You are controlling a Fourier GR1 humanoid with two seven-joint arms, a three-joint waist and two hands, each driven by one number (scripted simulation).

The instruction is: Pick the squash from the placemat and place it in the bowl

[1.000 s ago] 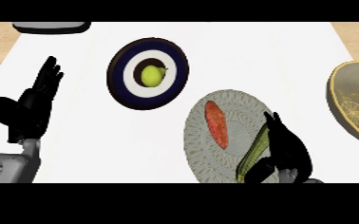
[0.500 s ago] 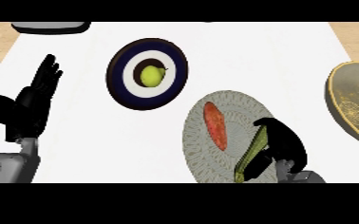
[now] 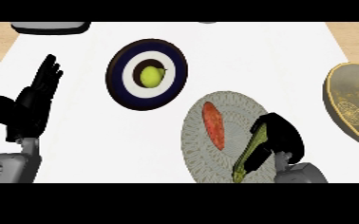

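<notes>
One white counter filled most of what we saw. On it, low and right of centre, lay a round grey woven placemat. Up and to its left lay a dark plate with blue and white rings, and a golden bowl was cut off by the right edge, well apart from the placemat. The left hand rested open near the left edge, fingers up. The right hand was over the placemat's right side with its fingers curled round the upper end of the squash. That long green squash lay aslant on the placemat, with only its lower part showing. Just beside it, toward the placemat's middle, lay a red-orange vegetable that we could not name for sure. Smallest of all was a yellow-green fruit, sitting at the plate's centre.
</notes>
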